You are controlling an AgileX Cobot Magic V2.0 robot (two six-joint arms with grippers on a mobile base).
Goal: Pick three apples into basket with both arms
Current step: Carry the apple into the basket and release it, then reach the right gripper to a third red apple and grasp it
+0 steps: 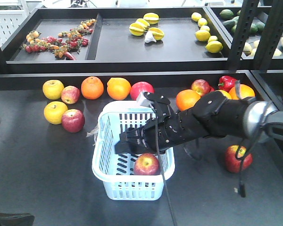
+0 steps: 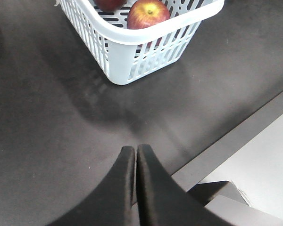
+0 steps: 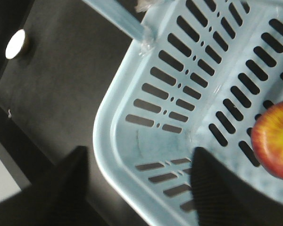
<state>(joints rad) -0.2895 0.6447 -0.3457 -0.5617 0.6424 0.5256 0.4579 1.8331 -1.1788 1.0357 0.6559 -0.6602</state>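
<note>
The left tool [image 2: 136, 151] is clenched with nothing between its fingertips, low over the near part of the dark table [image 2: 47, 117]. The basket [image 2: 132, 44] stands ahead of it, well apart.

The basket [image 1: 106, 174] stands near the middle of the table [image 1: 33, 160]. One apple [image 1: 146, 164] lies on its slotted floor toward the near wall. The left wrist view shows that apple [image 2: 148, 13] and part of a second dark red fruit [image 2: 108, 4] beside it at the frame edge.

The right arm [image 1: 212, 117] reaches in from the right, across the basket's right rim. The right tool [image 1: 124, 143] hangs above the basket's interior, just beyond and above the apple. In the right wrist view its fingers [image 3: 217, 188] are spread apart and released, gripping nothing; the apple [image 3: 276, 139] lies off to one side of the gap, not between them. A cable hangs from the arm across the basket's front.

A further apple [image 1: 237, 158] lies on the table right of the basket, below the arm. Left of the basket lie another apple [image 1: 73, 120] and a yellow apple [image 1: 55, 112], touching.

Farther back, a row of fruit [image 1: 106, 88] runs along the table's rear edge: yellow and red apples and oranges, with a red pepper [image 1: 227, 82] toward the right. The arm covers part of this row.

Beyond, a tray shelf [image 1: 99, 47] holds starfruit [image 1: 146, 26], lemons [image 1: 205, 33] and small mixed produce [image 1: 56, 41].
</note>
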